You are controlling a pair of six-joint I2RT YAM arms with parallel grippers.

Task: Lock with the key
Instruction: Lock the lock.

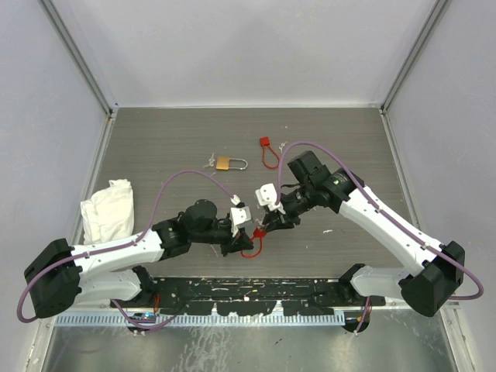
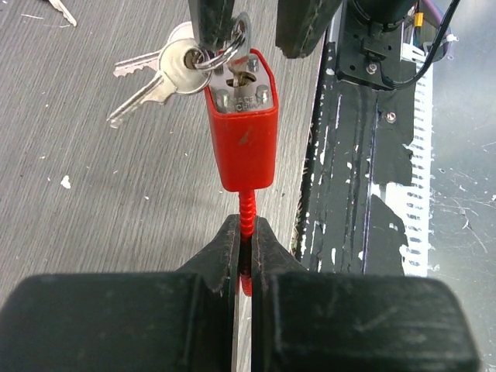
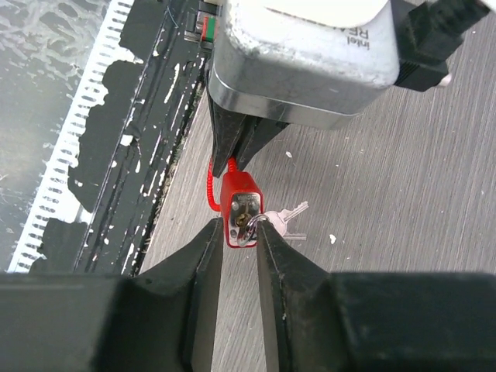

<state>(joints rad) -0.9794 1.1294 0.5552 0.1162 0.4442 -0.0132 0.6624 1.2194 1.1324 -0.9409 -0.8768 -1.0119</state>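
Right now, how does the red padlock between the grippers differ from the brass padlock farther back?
The red padlock has a red body and ribbed red cable; the brass padlock has a rigid silver shackle. The red padlock is held, its cable clamped in the left gripper, the right gripper straddling its keyhole end; the brass padlock lies untouched on the table. Both are small padlocks.

The top view looks down from far above and behind the left claw [image 1: 246, 239] and right claw [image 1: 265, 223]. Each wrist view peers closely along its own claw, facing the other; both share the red padlock [image 2: 244, 147] between them.
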